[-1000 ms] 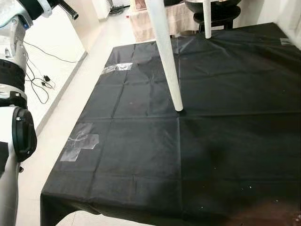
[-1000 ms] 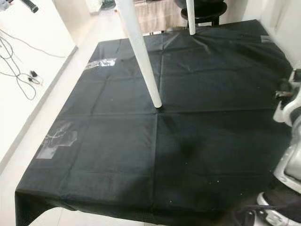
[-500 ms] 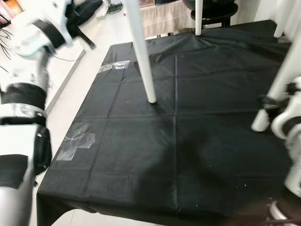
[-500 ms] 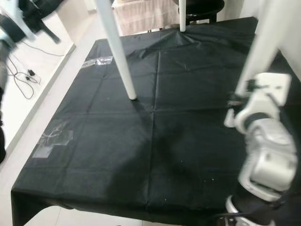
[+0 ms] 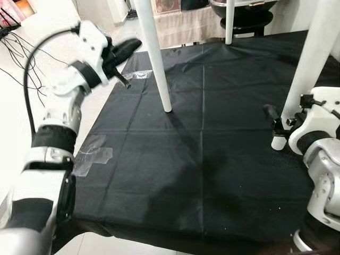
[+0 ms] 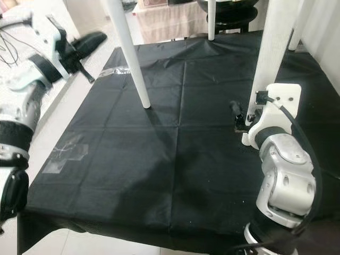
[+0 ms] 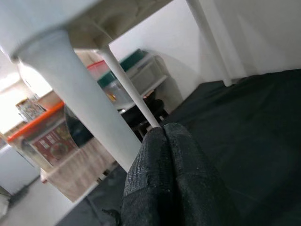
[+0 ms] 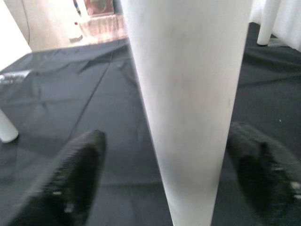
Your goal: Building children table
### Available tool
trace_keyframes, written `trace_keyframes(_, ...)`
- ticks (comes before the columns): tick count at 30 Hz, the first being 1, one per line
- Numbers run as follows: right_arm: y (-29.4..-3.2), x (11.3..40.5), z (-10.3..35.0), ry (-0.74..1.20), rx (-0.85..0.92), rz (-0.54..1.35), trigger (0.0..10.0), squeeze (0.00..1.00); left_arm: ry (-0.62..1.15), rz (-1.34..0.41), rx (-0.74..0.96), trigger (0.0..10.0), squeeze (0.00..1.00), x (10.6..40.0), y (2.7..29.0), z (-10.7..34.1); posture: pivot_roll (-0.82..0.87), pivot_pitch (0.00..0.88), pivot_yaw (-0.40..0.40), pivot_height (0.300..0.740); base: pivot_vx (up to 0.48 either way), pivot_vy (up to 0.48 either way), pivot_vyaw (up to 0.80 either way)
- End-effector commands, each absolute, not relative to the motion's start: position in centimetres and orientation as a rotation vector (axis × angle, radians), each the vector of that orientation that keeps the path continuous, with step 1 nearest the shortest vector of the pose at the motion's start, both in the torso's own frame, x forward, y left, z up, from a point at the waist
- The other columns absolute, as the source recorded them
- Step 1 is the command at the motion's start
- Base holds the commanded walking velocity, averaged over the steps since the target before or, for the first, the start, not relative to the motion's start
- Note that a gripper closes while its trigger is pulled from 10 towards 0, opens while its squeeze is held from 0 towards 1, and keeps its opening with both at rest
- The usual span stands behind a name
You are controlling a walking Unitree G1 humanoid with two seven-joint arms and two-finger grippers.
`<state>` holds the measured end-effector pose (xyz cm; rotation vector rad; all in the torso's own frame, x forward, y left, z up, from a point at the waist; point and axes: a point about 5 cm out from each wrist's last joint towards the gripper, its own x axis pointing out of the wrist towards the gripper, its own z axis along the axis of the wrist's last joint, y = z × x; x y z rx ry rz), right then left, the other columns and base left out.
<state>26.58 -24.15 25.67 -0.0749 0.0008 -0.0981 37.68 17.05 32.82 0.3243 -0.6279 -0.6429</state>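
A white children's table stands on a black sheet (image 5: 202, 159), with its round legs showing. My left gripper (image 5: 134, 44) is raised beside the near left leg (image 5: 156, 64), a short way off it. Its fingers (image 7: 169, 179) are pressed together, shut on nothing. My right gripper (image 8: 174, 141) is low at the near right leg (image 5: 311, 64), open, with the leg between its spread fingers (image 8: 70, 179). One black finger (image 5: 271, 114) shows on the leg's left; the other shows on its right. A far leg (image 5: 229, 21) stands at the sheet's back edge.
Clear tape patches (image 5: 93, 156) lie on the sheet's left side and near its far left corner (image 5: 139, 75). Cables (image 5: 16, 64) hang against the white wall on the left. A black stool (image 5: 249, 10) and a beige cloth-covered piece (image 5: 183, 26) stand behind the sheet.
The table has shifted. My left arm swung in from the left toward the near left leg. My right arm came into view and now has its fingers on either side of the near right leg.
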Motion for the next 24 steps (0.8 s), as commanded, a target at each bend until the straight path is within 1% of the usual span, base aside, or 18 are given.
trace_keyframes(1, -23.4, 26.2, 25.5, -0.015, -0.087, -0.039, 10.0, 1.0, -0.605, -0.641, 0.309, 10.0, 0.0, 37.5, 17.2, 32.1, -0.13, 0.113, 0.143, 0.74, 0.0, 0.0, 0.0)
trace_keyframes(2, -23.4, 26.2, 25.5, -0.015, -0.087, -0.039, 10.0, 1.0, -0.605, -0.641, 0.309, 10.0, 0.0, 37.5, 17.2, 32.1, -0.13, 0.113, 0.143, 0.74, 0.0, 0.0, 0.0)
trace_keyframes(3, -23.5, 25.4, 24.7, -0.005, -0.105, -0.016, 10.0, 1.0, -0.585, -0.643, 0.283, 10.0, 0.0, 37.4, 16.9, 31.0, -0.13, 0.112, 0.147, 0.74, 0.0, 0.0, 0.0)
trace_keyframes(5, -23.5, 25.4, 24.7, -0.005, -0.105, -0.016, 10.0, 1.0, -0.585, -0.643, 0.283, 10.0, 0.0, 37.4, 16.9, 31.0, -0.13, 0.112, 0.147, 0.74, 0.0, 0.0, 0.0)
trace_keyframes(6, -23.5, 24.5, 24.0, 0.001, -0.113, 0.006, 10.0, 1.0, -0.564, -0.638, 0.258, 10.0, 0.0, 37.1, 16.7, 29.9, -0.14, 0.113, 0.149, 0.74, 0.0, 0.0, 0.0)
trace_keyframes(7, -23.5, 24.5, 24.0, 0.001, -0.113, 0.006, 10.0, 1.0, -0.564, -0.638, 0.258, 10.0, 0.0, 37.1, 16.7, 29.9, -0.14, 0.113, 0.149, 0.74, 0.0, 0.0, 0.0)
trace_keyframes(9, -23.8, 23.1, 22.9, 0.005, -0.161, 0.053, 10.0, 1.0, -0.508, -0.6, 0.179, 10.0, 0.0, 36.5, 16.2, 27.0, -0.15, 0.098, 0.154, 0.74, 0.0, 0.0, 0.0)
trace_keyframes(13, -23.8, 23.1, 22.9, 0.005, -0.161, 0.053, 10.0, 1.0, -0.508, -0.6, 0.179, 10.0, 0.0, 36.5, 16.2, 27.0, -0.15, 0.098, 0.154, 0.74, 0.0, 0.0, 0.0)
trace_keyframes(14, -24.1, 22.9, 22.8, 0.0, -0.183, 0.06, 10.0, 1.0, -0.482, -0.573, 0.144, 10.0, 0.0, 36.3, 16.1, 25.8, -0.15, 0.092, 0.147, 0.74, 0.0, 0.0, 0.0)
trace_keyframes(15, -24.1, 22.9, 22.8, 0.0, -0.183, 0.06, 10.0, 1.0, -0.482, -0.573, 0.144, 10.0, 0.0, 36.3, 16.1, 25.8, -0.15, 0.092, 0.147, 0.74, 0.0, 0.0, 0.0)
trace_keyframes(16, -23.9, 22.6, 22.7, 0.005, -0.212, 0.141, 10.0, 1.0, -0.441, -0.536, 0.093, 10.0, 0.0, 35.9, 15.8, 24.0, -0.16, 0.086, 0.138, 0.74, 0.0, 0.0, 0.0)
trace_keyframes(17, -23.9, 22.6, 22.7, 0.005, -0.212, 0.141, 10.0, 1.0, -0.441, -0.536, 0.093, 10.0, 0.0, 35.9, 15.8, 24.0, -0.16, 0.086, 0.138, 0.74, 0.0, 0.0, 0.0)
trace_keyframes(19, -22.6, 21.8, 22.3, 0.031, -0.256, 0.338, 10.0, 1.0, -0.368, -0.486, 0.034, 10.0, 0.0, 35.0, 15.3, 21.3, -0.16, 0.083, 0.132, 0.74, 0.0, 0.0, 0.0)
trace_keyframes(20, -22.6, 21.8, 22.3, 0.031, -0.256, 0.338, 10.0, 1.0, -0.368, -0.486, 0.034, 10.0, 0.0, 35.0, 15.3, 21.3, -0.16, 0.083, 0.132, 0.74, 0.0, 0.0, 0.0)
trace_keyframes(21, -21.8, 21.8, 21.8, 0.042, -0.266, 0.397, 10.0, 0.57, -0.326, -0.466, 0.016, 10.0, 0.0, 34.4, 15.3, 19.9, -0.15, 0.083, 0.131, 0.74, 0.0, 0.0, 0.0)
trace_keyframes(22, -21.2, 22.1, 21.3, 0.042, -0.273, 0.416, 10.0, 0.0, -0.296, -0.451, 0.007, 10.0, 0.0, 33.9, 15.3, 19.0, -0.15, 0.081, 0.132, 0.74, 0.0, 0.0, 0.0)
trace_keyframes(24, -21.2, 22.1, 21.3, 0.042, -0.273, 0.416, 10.0, 0.0, -0.296, -0.451, 0.007, 10.0, 0.0, 33.9, 15.3, 19.0, -0.15, 0.081, 0.132, 0.74, 0.0, 0.0, 0.0)
